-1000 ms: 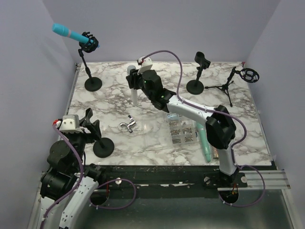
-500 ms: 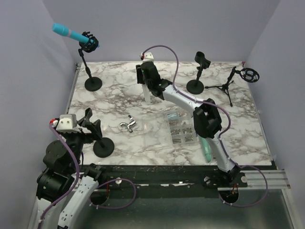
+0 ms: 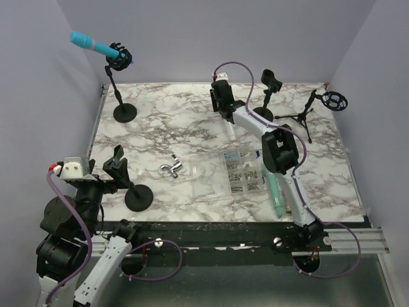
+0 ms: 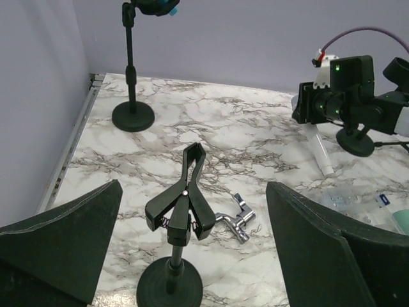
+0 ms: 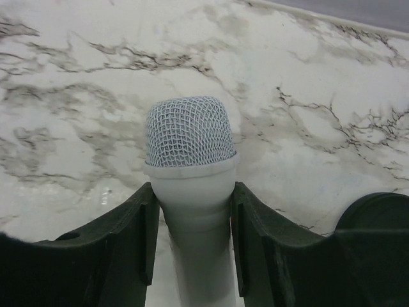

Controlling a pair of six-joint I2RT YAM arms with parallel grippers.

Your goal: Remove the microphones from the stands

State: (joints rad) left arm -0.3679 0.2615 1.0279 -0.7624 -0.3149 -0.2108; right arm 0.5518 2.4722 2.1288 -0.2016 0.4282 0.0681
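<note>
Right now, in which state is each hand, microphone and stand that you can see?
left hand, open, holding nothing
right hand, shut on the white mesh-headed microphone
near black clip stand, empty
blue microphone, clipped in the far-left black stand
teal microphone, lying on the marble table
far black clip stand, empty
black tripod stand, empty

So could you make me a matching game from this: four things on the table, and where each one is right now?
1. white microphone
2. turquoise microphone
3. green microphone
4. near clip stand

A. lying flat beside the clear plastic box
B. standing empty
C. clamped in the right gripper
D. clipped in the far-left stand, tilted

Pairs: 1-C, 2-D, 3-A, 4-B
</note>
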